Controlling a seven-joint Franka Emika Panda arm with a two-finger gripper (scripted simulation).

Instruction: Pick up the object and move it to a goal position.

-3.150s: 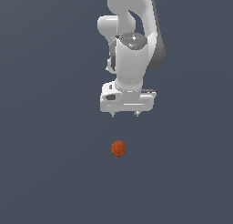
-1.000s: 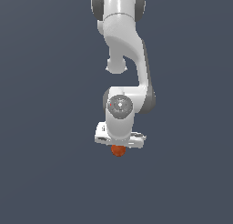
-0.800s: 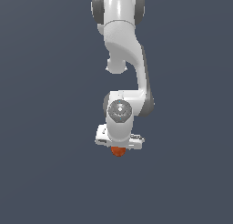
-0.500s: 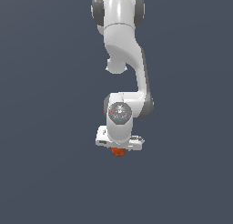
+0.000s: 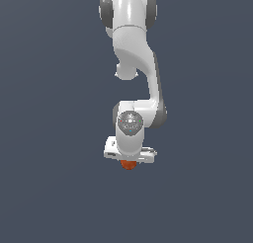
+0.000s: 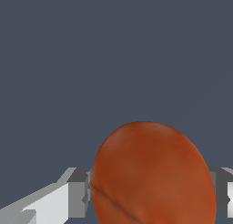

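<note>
Between the two fingers of the pincer (image 6: 152,191) we see the orange-red ball (image 6: 152,175), filling the gap from one side to the other. A grey finger pad (image 6: 80,193) meets its surface on one side, and a second grey pad shows at the opposite flank, so we read the pincer as closed down to the width of the ball and gripping it. A faint dark line crosses the ball's mottled skin low on the side near the first pad. Behind the ball, in the wrist view, we find only a flat slate-grey ground (image 6: 113,50).

Stepping back to the exterior view, we see the same ball (image 5: 128,164) as a small orange patch poking out directly under the pincer (image 5: 129,161), most of it hidden by the white hand body above. The fingers themselves are too small there for us to make out. Above the pincer sits the round wrist joint with its speckled grey disc, and from it the white arm (image 5: 136,54) rises steeply, bending once, up to the dark-capped shoulder at the picture's upper edge. Farthest off, the same even grey ground surrounds everything.
</note>
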